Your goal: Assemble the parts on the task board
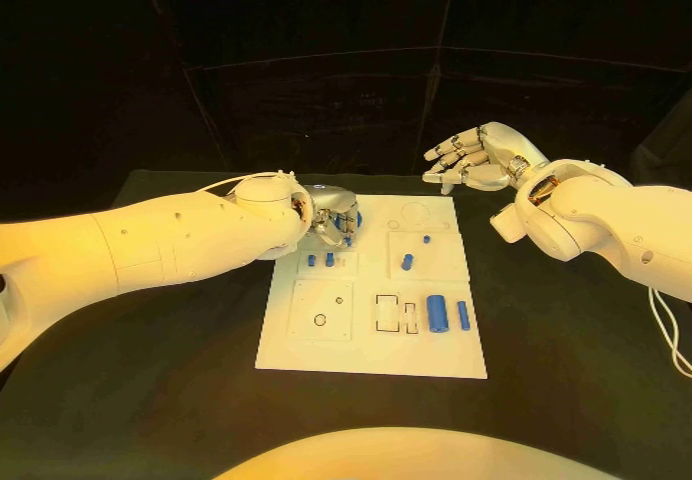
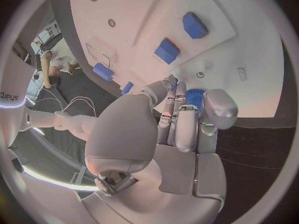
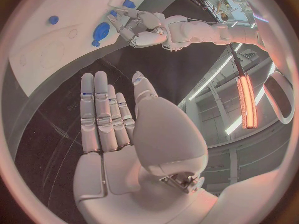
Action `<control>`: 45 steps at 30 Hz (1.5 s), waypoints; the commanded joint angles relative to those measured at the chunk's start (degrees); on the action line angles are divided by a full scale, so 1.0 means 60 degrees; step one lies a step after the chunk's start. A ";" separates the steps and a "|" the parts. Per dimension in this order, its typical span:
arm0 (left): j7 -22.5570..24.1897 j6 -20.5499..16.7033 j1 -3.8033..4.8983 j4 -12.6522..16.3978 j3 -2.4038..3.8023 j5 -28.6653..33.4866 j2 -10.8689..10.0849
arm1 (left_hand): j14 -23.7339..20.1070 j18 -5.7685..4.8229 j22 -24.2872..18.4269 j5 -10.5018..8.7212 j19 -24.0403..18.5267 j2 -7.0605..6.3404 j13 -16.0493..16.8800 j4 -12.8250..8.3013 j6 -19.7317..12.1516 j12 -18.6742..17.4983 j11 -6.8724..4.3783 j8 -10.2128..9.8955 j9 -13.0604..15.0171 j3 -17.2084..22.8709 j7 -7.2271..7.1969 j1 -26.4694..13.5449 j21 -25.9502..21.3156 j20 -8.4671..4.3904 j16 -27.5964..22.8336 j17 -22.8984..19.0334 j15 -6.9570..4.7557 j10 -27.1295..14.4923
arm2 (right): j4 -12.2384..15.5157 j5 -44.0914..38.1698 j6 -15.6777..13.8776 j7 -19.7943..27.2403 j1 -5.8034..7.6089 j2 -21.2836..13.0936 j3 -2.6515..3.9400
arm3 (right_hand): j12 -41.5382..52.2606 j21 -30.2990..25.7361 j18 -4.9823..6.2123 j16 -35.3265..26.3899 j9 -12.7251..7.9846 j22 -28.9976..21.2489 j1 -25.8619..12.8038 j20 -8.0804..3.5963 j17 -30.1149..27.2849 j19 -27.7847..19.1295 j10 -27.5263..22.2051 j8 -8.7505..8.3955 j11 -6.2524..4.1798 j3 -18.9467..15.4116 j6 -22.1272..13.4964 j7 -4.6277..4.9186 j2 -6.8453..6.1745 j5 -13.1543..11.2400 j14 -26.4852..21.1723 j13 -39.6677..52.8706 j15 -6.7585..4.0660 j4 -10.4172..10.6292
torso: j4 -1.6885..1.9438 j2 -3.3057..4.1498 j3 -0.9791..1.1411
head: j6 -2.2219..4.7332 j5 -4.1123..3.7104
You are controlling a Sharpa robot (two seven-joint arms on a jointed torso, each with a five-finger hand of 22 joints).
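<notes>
While the black table (image 1: 173, 400) bears the task board (image 1: 368, 350), left hand (image 1: 329, 215) grips a blue part (image 2: 194, 95); right hand (image 1: 483, 158) hovers spread, empty.

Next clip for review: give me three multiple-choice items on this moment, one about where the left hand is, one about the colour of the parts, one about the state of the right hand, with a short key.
1. Where is the left hand?
A. over the far left part of the white board
B. off the table
C. at the board's near edge

2. What colour are the small parts?
A. red
B. blue
C. green

3. How is the right hand?
A. gripping a part
B. closed in a fist
C. fingers apart, holding nothing

Key: 1 A, the head view shows it over the board's far left corner. 2 B, all the pieces are blue. 3 C, its fingers are stretched out and hold nothing, beyond the board's far right corner.
</notes>
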 commanded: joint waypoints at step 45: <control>0.0227 0.0512 -0.0060 0.0213 0.0411 0.0577 -0.1037 | 0.0257 -0.0082 0.0117 -0.0011 -0.0017 -0.0278 0.0009 0.0006 0.0105 -0.0192 0.0016 -0.0135 0.0007 0.0112 -0.0013 -0.0440 0.0112 0.0035 0.0020 -0.0045 -0.0026 0.0142 | -0.0052 0.0024 0.0039 0.0072 0.0016 -0.0009 0.0005 | 0.0070 -0.0059 0.0108 -0.0063 0.0002 -0.0018 -0.0025 -0.0010 -0.0019 0.0086 -0.0072 0.0055 0.0022 0.0008 -0.0085 0.0090 0.0078 0.0017 0.0066 -0.0045 0.0007 -0.0045 | -0.0025 0.0025 0.0010 | 0.0053 0.0169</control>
